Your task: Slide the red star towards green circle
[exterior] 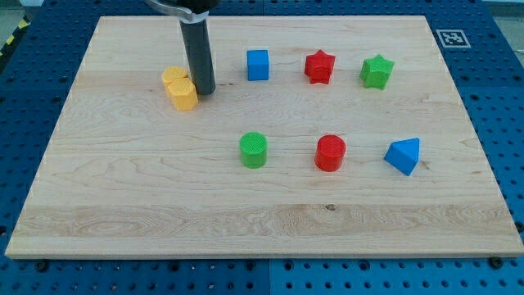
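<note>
The red star (319, 66) lies near the view's top, right of centre, between a blue cube (258, 65) and a green star (377, 71). The green circle (254, 150) lies near the middle of the board, below and to the left of the red star. My tip (204, 90) is at the view's upper left, touching or just right of a yellow block (179, 88), well left of the red star and above-left of the green circle.
A red circle (331, 153) lies right of the green circle. A blue triangle (404, 155) lies further right. The wooden board (262, 221) rests on a blue perforated table. A marker tag (449, 38) sits at the top right corner.
</note>
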